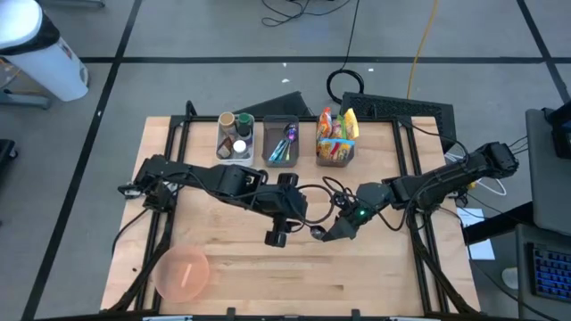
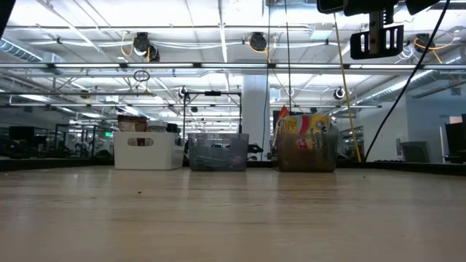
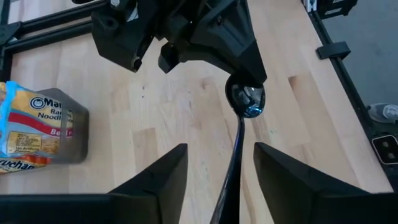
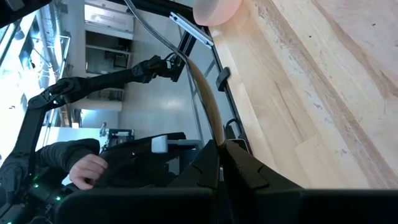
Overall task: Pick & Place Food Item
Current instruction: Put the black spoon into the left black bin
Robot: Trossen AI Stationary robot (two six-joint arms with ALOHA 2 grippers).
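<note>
A dark, shiny spoon (image 3: 236, 155) hangs above the middle of the table between my two grippers. My right gripper (image 3: 246, 79) is shut on it. My left gripper (image 3: 221, 148) is open; its fingers stand on either side of the spoon's handle with a gap on each side. In the high view the left gripper (image 1: 277, 235) and the right gripper (image 1: 330, 231) meet at mid-table. Food packets fill a clear bin (image 1: 336, 141) at the far edge. A pink bowl (image 1: 183, 272) sits on the table near the near left corner. My right gripper pinches the spoon at its bowl end (image 3: 246, 104) between its two shut fingers. The handle runs on from the fingertips toward my left gripper. The spoon is lifted clear of the table.
A white bin with jars (image 1: 235, 135) and a clear bin of utensils (image 1: 284, 141) stand beside the food bin along the far edge. A noodle packet (image 3: 31, 124) shows in the left wrist view. Cables (image 1: 332, 189) hang between the arms. A person's hand (image 4: 87, 169) shows beyond the table.
</note>
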